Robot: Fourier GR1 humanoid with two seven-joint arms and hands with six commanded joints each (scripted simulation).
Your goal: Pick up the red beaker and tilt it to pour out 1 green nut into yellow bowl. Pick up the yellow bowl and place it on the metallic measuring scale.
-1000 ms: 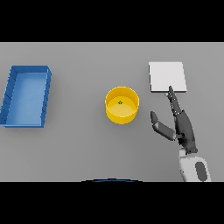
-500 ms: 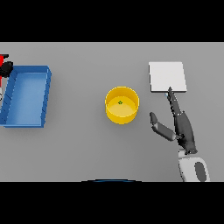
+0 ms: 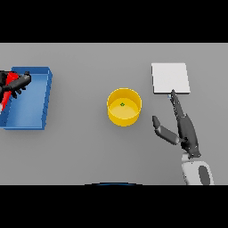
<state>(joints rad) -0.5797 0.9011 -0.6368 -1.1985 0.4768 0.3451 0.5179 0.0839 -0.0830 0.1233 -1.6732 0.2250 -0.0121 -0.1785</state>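
The yellow bowl (image 3: 124,107) stands upright mid-bench, mouth up, with one green nut (image 3: 122,104) already lying in it, so the pour looks done. The bowl is round, with no long axis to line up. It lies left and slightly far of the right robot hand (image 3: 180,129), which is the nearer one, fingers straight and spread, thumb toward the bowl, holding nothing. The metallic measuring scale (image 3: 170,78) sits far right, just beyond those fingertips. At the far left, the left robot hand (image 3: 17,82) is curled round the red beaker (image 3: 5,99) over the blue tray (image 3: 42,101).
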